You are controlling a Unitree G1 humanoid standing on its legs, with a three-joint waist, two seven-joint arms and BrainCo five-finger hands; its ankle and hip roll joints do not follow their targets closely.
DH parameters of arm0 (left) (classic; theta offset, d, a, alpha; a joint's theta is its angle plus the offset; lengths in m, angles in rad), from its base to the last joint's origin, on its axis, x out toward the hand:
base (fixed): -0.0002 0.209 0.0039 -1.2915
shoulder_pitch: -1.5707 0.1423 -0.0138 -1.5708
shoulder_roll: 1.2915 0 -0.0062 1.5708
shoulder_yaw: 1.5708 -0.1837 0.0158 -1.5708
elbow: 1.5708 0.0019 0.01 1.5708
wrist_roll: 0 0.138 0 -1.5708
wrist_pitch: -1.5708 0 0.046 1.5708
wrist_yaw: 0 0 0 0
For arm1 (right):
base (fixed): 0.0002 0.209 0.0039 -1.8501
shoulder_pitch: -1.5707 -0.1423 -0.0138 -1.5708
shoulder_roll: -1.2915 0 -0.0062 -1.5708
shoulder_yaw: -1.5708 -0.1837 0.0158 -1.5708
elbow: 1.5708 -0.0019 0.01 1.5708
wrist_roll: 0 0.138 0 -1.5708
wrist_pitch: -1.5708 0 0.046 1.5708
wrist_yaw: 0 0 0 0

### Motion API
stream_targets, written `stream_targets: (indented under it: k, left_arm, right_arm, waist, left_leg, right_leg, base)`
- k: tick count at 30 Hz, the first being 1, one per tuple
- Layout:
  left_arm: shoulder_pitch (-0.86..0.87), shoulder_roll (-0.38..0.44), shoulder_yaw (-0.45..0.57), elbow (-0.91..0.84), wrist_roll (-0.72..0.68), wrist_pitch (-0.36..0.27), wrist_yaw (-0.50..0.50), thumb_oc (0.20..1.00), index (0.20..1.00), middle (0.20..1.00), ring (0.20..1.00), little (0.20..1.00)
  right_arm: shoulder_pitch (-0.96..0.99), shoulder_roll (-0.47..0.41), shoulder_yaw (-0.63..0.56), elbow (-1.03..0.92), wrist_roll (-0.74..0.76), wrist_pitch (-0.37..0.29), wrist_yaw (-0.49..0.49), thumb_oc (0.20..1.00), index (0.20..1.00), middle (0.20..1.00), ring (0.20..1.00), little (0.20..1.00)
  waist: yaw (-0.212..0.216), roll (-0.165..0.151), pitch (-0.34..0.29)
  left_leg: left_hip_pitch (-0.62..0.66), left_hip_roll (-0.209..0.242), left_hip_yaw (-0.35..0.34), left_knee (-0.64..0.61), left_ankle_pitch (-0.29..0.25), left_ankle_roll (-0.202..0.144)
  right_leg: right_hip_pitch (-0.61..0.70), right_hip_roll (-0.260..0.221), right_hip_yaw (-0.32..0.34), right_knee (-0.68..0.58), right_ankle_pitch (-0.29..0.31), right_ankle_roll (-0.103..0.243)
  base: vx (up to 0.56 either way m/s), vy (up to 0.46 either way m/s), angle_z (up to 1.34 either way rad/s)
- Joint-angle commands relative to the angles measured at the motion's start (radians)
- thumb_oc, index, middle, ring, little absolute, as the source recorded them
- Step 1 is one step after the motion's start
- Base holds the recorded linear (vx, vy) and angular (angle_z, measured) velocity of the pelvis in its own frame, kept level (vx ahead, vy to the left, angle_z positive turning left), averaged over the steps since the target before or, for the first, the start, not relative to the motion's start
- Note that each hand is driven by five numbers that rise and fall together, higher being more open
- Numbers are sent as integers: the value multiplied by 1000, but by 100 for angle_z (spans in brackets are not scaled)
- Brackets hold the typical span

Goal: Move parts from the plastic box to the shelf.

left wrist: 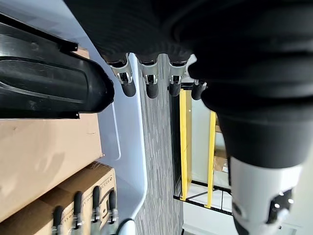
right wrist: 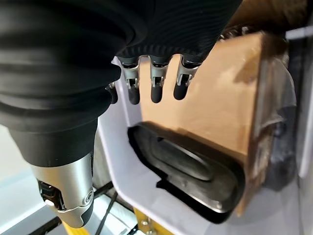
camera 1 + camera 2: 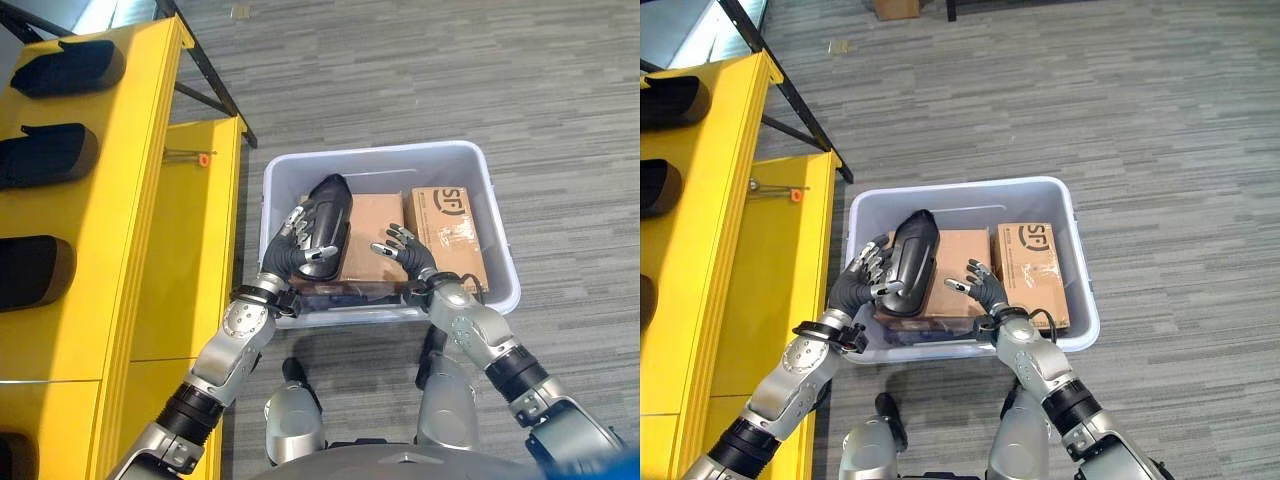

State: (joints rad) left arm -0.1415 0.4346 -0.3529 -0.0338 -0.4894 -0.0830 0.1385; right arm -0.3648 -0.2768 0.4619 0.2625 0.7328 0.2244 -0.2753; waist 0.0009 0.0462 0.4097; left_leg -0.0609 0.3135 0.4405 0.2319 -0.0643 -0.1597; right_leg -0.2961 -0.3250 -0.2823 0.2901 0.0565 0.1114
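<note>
Black part (image 3: 328, 225) lies along the plastic box's (image 3: 470, 160) left side, resting on a cardboard box (image 3: 372, 235). My left hand (image 3: 296, 240) touches its left flank with relaxed fingers; my right hand (image 3: 408, 252) hovers spread over the cardboard. Yellow shelf (image 3: 90, 200) stands left.

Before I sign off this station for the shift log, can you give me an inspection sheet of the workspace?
Surface: grey carpet floor.
Job's things: black part in the plastic box, lying on a cardboard box; yellow shelf on the robot's left holds more black parts.
Clutter: second cardboard box in the plastic box.
Hands: left hand beside the black part, right hand over the cardboard, both open.
Cables: short black loop at the right wrist.
Surroundings: black frame legs.
</note>
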Motion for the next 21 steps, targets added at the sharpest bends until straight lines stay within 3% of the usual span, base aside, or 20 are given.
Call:
stream_targets:
  k: [1, 5, 9, 14, 21]
  left_arm:
    - [6, 6, 12, -109, 47, -105, 57, 1000, 1000, 1000, 1000, 1000]
    - [-28, 21, 40, -147, 54, -155, 114, 1000, 1000, 1000, 1000, 1000]
    - [-106, 17, 53, -157, 57, -150, 152, 1000, 1000, 1000, 1000, 1000]
    - [-175, 4, 42, -152, 77, -152, 177, 1000, 1000, 1000, 1000, 1000]
    - [-244, -15, 31, -164, 73, -160, 188, 1000, 1000, 1000, 1000, 1000]
  right_arm:
    - [-8, 48, -10, -54, 63, -45, -21, 1000, 1000, 1000, 1000, 1000]
    - [-38, 66, 2, -52, 51, -44, -75, 1000, 1000, 1000, 1000, 1000]
    - [-108, 93, 6, 26, 119, -62, -151, 1000, 1000, 1000, 1000, 1000]
    - [-153, 104, 1, 50, 129, -83, -175, 1000, 1000, 1000, 1000, 1000]
    - [-212, 114, 4, 85, 101, -151, -238, 1000, 1000, 1000, 1000, 1000]
  waist:
    - [10, -2, -9]
    - [18, 9, 22]
    - [25, 20, 64]
    - [21, 28, 110]
    - [24, 38, 110]
  left_leg:
    - [-76, 33, -21, 23, 37, 58]
    - [-127, 27, -34, 51, 33, 59]
    - [-204, 16, -56, 90, 29, 59]
    - [-270, -1, -77, 122, 12, 50]
    - [-387, -10, -82, 138, 22, 52]
  right_leg:
    - [36, -30, 7, 114, -150, 23]
    - [-20, -49, 18, 161, -159, 25]
    - [-97, -58, 33, 226, -176, 22]
    - [-155, -59, 42, 287, -212, 25]
    - [-264, -49, 46, 318, -214, 17]
  base:
    - [-41, 91, 9]
    - [-45, 69, 7]
    - [-91, 68, 9]
    - [-72, 36, 8]
    - [-60, 18, 5]
